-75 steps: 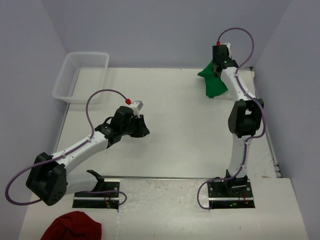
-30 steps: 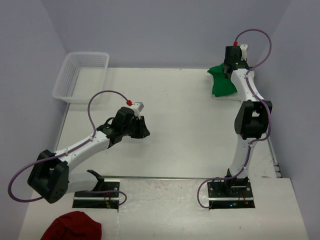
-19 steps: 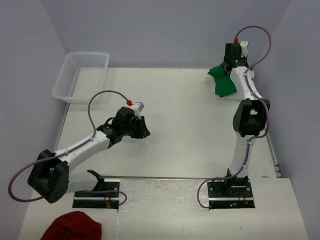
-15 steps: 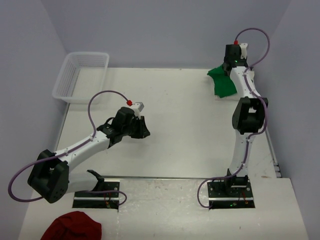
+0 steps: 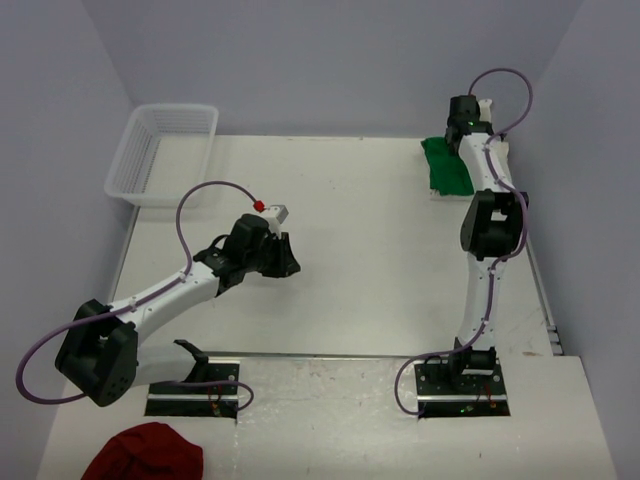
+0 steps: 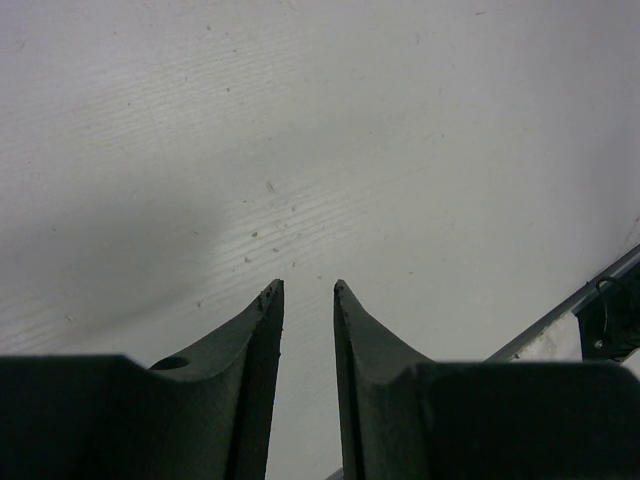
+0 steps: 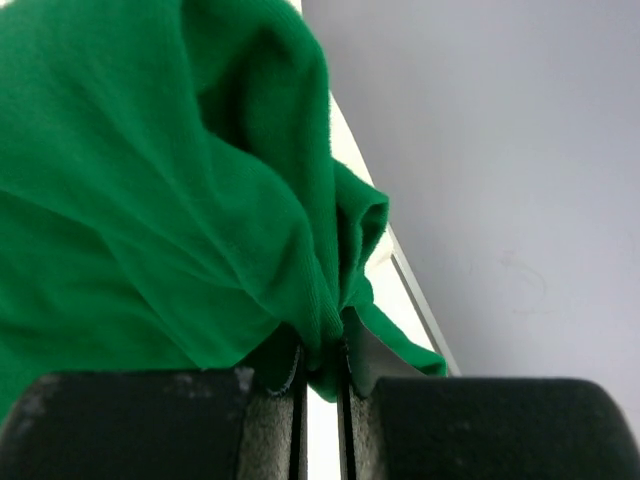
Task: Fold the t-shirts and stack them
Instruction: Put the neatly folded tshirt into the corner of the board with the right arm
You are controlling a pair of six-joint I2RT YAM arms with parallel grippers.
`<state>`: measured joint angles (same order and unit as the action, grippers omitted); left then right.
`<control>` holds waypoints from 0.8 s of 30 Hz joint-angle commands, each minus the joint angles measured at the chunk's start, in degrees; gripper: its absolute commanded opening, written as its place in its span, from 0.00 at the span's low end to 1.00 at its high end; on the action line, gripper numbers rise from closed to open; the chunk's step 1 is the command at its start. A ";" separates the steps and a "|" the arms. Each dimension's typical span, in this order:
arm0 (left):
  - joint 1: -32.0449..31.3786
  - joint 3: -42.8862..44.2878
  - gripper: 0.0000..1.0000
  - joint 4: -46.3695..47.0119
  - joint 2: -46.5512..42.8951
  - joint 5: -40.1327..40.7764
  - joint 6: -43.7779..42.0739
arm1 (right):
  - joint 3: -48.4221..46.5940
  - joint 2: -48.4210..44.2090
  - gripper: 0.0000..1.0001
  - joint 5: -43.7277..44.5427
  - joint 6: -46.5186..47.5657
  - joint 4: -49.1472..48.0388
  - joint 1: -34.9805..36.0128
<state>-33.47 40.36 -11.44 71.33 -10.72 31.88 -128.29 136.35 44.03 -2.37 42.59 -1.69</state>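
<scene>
- Right hand [image 7: 320, 352], its two dark, grainy fingers [image 7: 275, 385] pressed almost together, pinches a thin fold of the bright green cotton t-shirt [image 7: 150, 190].
- Soft matte knit bunches into deep rounded folds above the pinch, and a loose edge droops just right of the fingers.
- From above, the shirt [image 5: 446, 166] shows as a crumpled patch at the far right corner of the white table [image 5: 350, 220], under the outstretched right arm.
- Left hand [image 6: 305, 292] hovers over bare, faintly streaked and speckled table. Its tapered dark fingers are parted by a narrow gap and grip nothing.
- White plastic lattice basket [image 5: 160, 150] sits at the far left corner.
- Rumpled dark red cloth [image 5: 143, 452] lies on the near ledge by the left base.
</scene>
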 commanded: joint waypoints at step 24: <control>-0.28 -2.92 0.29 2.04 -8.76 1.76 0.90 | -5.66 -9.79 0.73 -5.16 0.97 -4.81 6.70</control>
<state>-33.47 36.73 -11.33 62.26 -9.96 32.03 -131.79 132.35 44.47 -0.95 38.22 1.89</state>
